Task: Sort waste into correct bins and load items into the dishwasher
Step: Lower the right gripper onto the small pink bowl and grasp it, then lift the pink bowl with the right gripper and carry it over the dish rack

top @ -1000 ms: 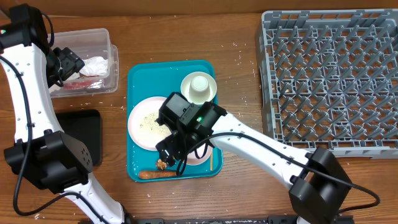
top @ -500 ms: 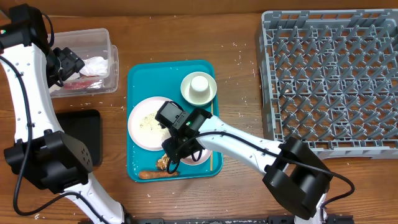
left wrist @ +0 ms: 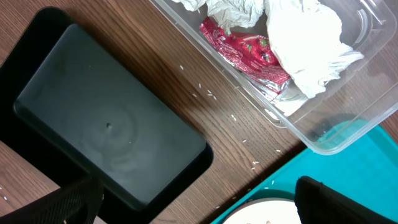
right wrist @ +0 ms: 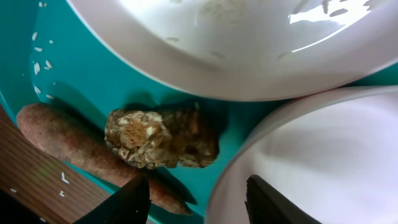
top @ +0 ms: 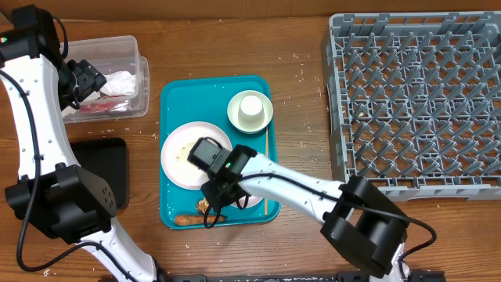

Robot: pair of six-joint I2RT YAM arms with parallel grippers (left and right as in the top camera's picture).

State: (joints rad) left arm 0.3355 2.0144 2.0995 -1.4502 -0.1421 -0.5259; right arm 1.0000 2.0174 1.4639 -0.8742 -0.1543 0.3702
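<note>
My right gripper [top: 213, 199] is open and low over the teal tray's front, its fingers [right wrist: 199, 202] just in front of the brown food lump [right wrist: 161, 138], one finger by the carrot [right wrist: 68, 146], the other over the small plate [right wrist: 311, 162]. The large plate [top: 182, 149] with rice grains lies behind. The cup [top: 250, 110] stands in the bowl [top: 236, 102]. The wooden stick [top: 267, 168] lies along the tray's right side. My left gripper [top: 82, 82] is open and empty above the clear tub [left wrist: 323, 124], which holds tissues [left wrist: 305, 37] and a red wrapper [left wrist: 245, 53].
The black tray [top: 102, 168] lies left of the teal tray [top: 176, 102]. The grey dish rack [top: 415, 94] fills the right side. Loose rice grains lie scattered on the wooden table [left wrist: 205, 93] and on the teal tray [right wrist: 40, 62].
My right gripper has moved down over the teal tray, onto the brown lump and carrot. The left arm has not moved.
</note>
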